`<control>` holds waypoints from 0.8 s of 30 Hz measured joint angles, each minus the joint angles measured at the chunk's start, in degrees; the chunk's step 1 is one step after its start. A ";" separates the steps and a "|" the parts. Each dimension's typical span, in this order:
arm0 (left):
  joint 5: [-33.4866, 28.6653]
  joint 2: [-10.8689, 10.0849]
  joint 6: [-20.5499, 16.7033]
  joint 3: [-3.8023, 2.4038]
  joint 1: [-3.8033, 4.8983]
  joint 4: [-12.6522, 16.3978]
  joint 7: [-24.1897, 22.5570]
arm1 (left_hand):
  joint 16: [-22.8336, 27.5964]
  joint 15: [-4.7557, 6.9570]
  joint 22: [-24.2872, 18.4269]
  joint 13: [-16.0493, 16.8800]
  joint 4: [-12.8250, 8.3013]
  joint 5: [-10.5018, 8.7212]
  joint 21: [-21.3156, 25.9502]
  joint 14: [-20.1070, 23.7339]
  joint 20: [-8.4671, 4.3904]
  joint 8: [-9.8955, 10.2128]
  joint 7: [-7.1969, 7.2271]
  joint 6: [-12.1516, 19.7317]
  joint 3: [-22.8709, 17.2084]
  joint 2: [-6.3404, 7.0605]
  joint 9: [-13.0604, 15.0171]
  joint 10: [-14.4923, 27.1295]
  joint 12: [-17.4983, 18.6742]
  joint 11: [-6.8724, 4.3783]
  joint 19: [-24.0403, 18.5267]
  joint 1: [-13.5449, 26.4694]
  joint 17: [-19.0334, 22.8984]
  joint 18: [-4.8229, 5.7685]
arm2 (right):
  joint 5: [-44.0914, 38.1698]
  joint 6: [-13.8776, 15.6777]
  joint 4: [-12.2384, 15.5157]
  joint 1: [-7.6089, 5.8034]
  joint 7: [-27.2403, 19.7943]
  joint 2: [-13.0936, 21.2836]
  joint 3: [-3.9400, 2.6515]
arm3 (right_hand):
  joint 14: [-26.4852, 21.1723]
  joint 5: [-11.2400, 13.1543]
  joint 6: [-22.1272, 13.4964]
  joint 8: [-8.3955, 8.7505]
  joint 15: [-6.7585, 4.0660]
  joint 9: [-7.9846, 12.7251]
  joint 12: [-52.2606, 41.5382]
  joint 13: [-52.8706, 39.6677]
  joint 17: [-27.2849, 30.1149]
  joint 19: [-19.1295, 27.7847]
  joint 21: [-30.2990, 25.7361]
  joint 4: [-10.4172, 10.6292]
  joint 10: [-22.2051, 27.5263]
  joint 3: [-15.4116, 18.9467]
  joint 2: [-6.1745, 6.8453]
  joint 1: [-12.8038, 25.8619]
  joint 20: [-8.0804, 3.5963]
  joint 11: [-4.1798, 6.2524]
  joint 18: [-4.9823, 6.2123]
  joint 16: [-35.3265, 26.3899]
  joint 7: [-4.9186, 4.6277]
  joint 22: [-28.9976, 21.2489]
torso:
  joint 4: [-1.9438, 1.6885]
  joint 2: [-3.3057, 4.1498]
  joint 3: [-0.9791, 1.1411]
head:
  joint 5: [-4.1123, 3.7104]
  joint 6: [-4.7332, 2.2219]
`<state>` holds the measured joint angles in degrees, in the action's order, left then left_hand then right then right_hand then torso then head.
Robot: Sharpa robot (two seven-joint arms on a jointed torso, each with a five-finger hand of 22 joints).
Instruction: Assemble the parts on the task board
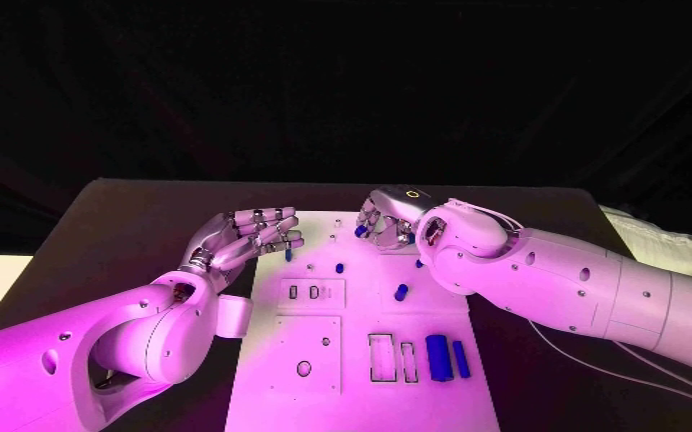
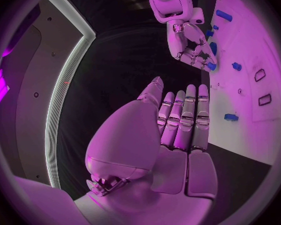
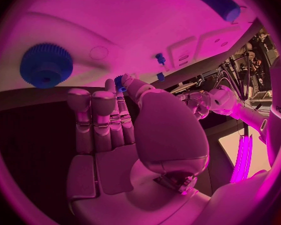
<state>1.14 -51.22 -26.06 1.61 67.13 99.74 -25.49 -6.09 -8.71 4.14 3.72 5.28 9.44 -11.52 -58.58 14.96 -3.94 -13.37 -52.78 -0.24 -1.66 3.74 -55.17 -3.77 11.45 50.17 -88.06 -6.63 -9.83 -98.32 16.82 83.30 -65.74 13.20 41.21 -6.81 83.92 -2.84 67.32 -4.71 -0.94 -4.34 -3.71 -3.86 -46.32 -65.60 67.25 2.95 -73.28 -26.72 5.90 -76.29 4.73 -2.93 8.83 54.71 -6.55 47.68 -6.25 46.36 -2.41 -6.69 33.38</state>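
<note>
Nearest to us on the task board [image 1: 361, 392], well short of both hands, two long blue bars [image 1: 446, 357] lie side by side next to a pair of empty rectangular slots [image 1: 391, 357], which we judge are meant to take them. Further out, between the bars and the right hand [image 1: 389, 220], a small blue peg [image 1: 401, 292] lies on the plate, and another small blue piece [image 1: 339, 267] sits just beyond two small raised slots [image 1: 303, 292]. Our left hand [image 1: 248, 237] hovers over the board's left edge, fingers extended and close together; it seems to hold nothing, though a small blue part [image 1: 290, 249] lies on the board well below its fingertips. Our right hand is curled over the board's far end, and its thumb and a finger pinch a small blue part [image 3: 120, 80], probably so it can be carried to its seat. Past that hand's fingers, the right wrist view shows a blue toothed gear [image 3: 45, 65] seated on the board. Beyond everything hangs a dark curtain [image 1: 130, 212].
</note>
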 measured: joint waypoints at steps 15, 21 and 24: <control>-0.45 0.04 0.18 0.00 0.00 0.28 0.00 | 0.00 0.00 0.00 0.00 0.02 0.00 0.21 0.00 0.20 0.00 0.00 0.00 -0.32 0.00 0.01 0.20 0.00 0.21 0.20 0.00 -0.07 0.00 | -0.14 2.36 -4.91 -1.18 2.02 -4.95 -0.02 | 0.21 0.22 0.01 0.45 -0.20 0.00 0.00 0.06 -0.01 -0.20 0.28 0.23 0.00 -0.23 0.00 0.00 0.20 -0.01 0.00 0.28 0.04 0.52 | -0.45 0.23 -0.13 | -0.20 0.43; -0.51 0.04 0.25 0.00 0.00 0.38 -0.01 | 0.00 0.00 -0.05 0.00 -0.15 0.00 0.21 0.00 0.20 0.00 0.00 0.00 -0.49 0.00 0.01 0.20 0.00 0.21 0.20 0.00 -0.10 0.00 | -0.23 2.50 -5.69 -1.26 2.36 -6.25 0.00 | 0.21 0.22 -0.08 0.66 -0.20 -0.01 0.00 0.11 -0.13 -0.20 0.49 0.23 0.00 -0.23 0.00 0.00 0.20 -0.01 0.00 0.58 0.12 0.52 | -0.54 0.25 -0.17 | -0.23 0.59; -0.54 0.06 0.28 0.00 0.00 0.39 -0.01 | 0.00 0.00 -0.05 0.00 -0.16 0.00 0.21 0.00 0.20 0.00 0.00 0.00 -0.49 0.00 0.01 0.20 0.00 0.21 0.20 0.00 -0.10 0.00 | -0.26 2.42 -6.03 -1.29 2.40 -6.74 0.00 | 0.21 0.23 0.03 0.68 -0.20 -0.01 0.00 0.11 -0.13 -0.20 0.49 0.23 0.00 -0.23 0.01 -0.01 0.20 -0.01 0.01 0.58 0.01 0.60 | -0.60 0.27 -0.21 | -0.34 0.77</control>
<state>0.60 -51.16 -25.78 1.62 67.14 100.12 -25.50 -6.10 -8.71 4.09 3.73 5.13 9.44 -11.31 -58.58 15.16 -3.94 -13.37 -52.79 -0.73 -1.66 3.74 -54.96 -3.77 11.66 50.37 -88.05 -6.73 -9.83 -98.59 19.24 77.27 -67.03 15.61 34.47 -6.82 84.13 -2.60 67.35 -4.03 -1.14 -4.36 -3.71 -3.75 -46.44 -65.80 67.74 3.18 -73.27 -26.96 5.91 -76.29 4.94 -2.94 8.84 55.29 -6.54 48.28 -6.85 46.64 -2.63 -7.03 34.16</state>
